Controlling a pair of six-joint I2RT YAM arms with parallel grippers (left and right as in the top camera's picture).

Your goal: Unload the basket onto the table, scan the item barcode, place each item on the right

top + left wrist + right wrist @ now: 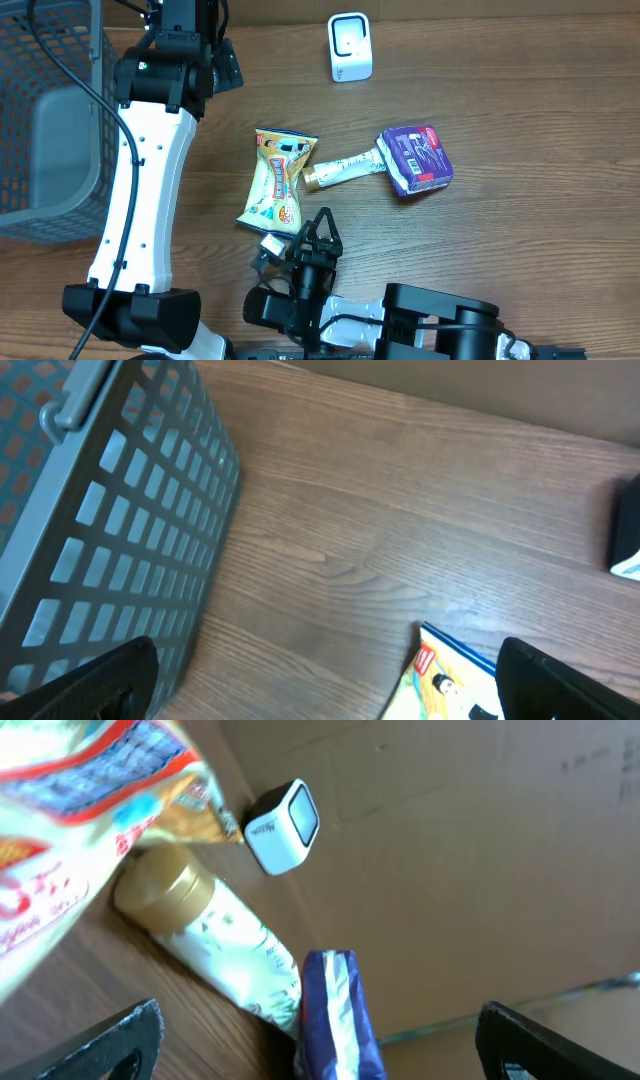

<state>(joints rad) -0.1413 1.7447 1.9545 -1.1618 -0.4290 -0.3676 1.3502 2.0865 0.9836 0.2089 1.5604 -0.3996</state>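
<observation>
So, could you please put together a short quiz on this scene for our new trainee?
1. True or false: the purple packet lies inside the grey basket.
2. Which item lies between the snack bag and the purple packet?
A) a gold-capped tube
B) a mug
C) a spoon
3. Fill in the blank: the left gripper and the right gripper both hold nothing, and their jaws stand ____.

Key: 1 false, as it lies on the table; 2 A; 3 open.
</observation>
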